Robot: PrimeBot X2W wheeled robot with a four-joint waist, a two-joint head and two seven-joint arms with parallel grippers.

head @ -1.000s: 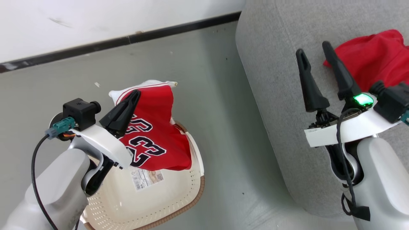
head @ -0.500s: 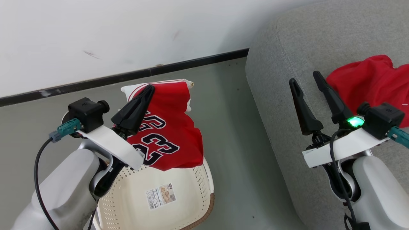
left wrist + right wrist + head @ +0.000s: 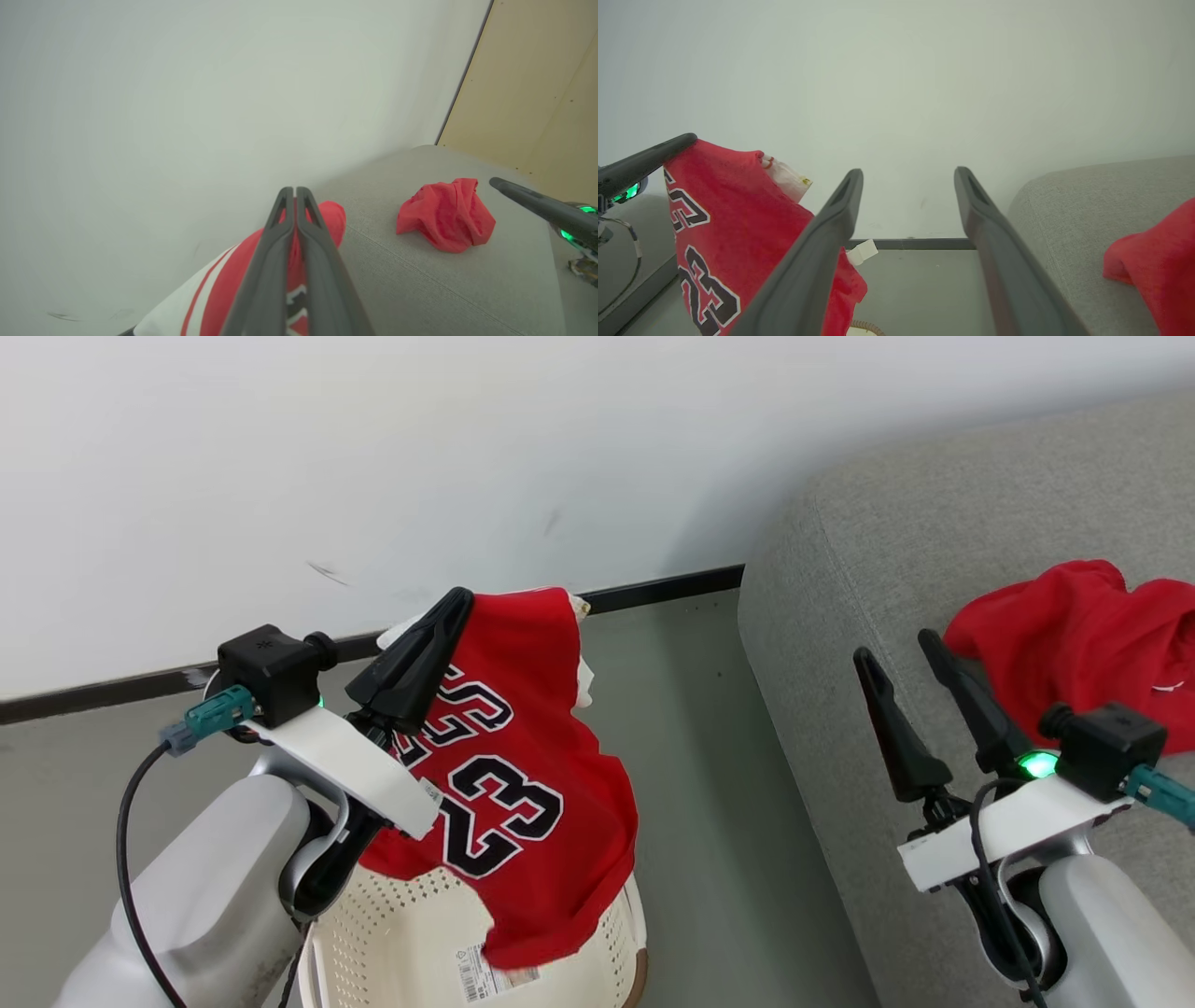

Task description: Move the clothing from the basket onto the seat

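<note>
My left gripper (image 3: 456, 607) is shut on the top edge of the red jersey (image 3: 532, 747), which has white trim and dark "23" lettering. The jersey hangs above the cream perforated basket (image 3: 401, 943), its lower hem hanging over the basket's opening. In the left wrist view the fingers (image 3: 280, 233) are pressed together on the jersey (image 3: 331, 219). My right gripper (image 3: 894, 649) stands open and empty over the edge of the grey seat (image 3: 887, 523). A plain red garment (image 3: 1083, 635) lies crumpled on the seat, just right of that gripper.
A white wall (image 3: 373, 448) with a dark baseboard (image 3: 663, 588) stands behind. A strip of grey floor (image 3: 719, 784) separates the basket from the seat. A beige panel (image 3: 537, 84) rises beyond the seat (image 3: 420, 280) in the left wrist view.
The head camera has tilted up, showing more wall. My left gripper has lifted the jersey higher, so it hangs longer over the basket. The right gripper stays open.
</note>
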